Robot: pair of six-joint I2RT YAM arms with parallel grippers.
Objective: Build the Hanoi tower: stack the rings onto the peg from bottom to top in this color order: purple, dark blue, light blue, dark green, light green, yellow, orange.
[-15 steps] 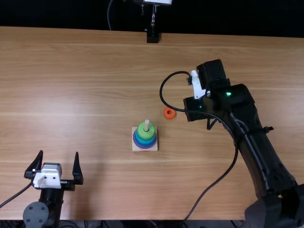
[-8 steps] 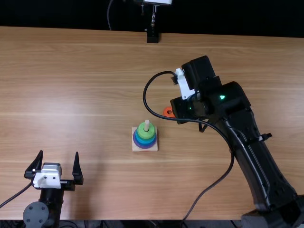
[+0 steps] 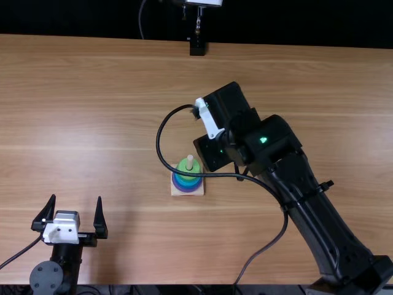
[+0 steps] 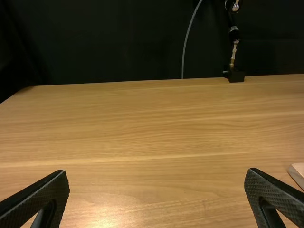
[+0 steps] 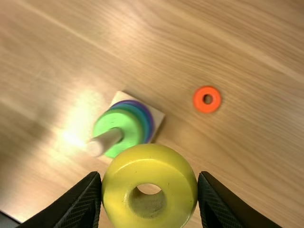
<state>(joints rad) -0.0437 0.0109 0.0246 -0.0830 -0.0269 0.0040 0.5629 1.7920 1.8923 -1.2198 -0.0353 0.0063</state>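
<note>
Yellow ring [image 5: 149, 166] step: right gripper [image 5: 150, 178] pinching it, left gripper [image 3: 76, 197] spread. Probably needs centering over the peg [image 5: 105, 141], then lowering.

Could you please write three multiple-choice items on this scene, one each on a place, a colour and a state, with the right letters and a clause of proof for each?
1. Where is the orange ring?
A) Around the peg
B) On the table, beside the base
C) Between the left fingers

2. What colour is the ring between the right fingers?
A) Purple
B) Dark blue
C) Yellow

3. How do the left fingers stand?
A) Apart, with nothing between them
B) Closed against each other
C) Closed on a ring

Key:
1: B, as the right wrist view shows it flat on the wood, apart from the base.
2: C, as the yellow ring has a finger at each side.
3: A, as the top view shows a wide gap between them.
</note>
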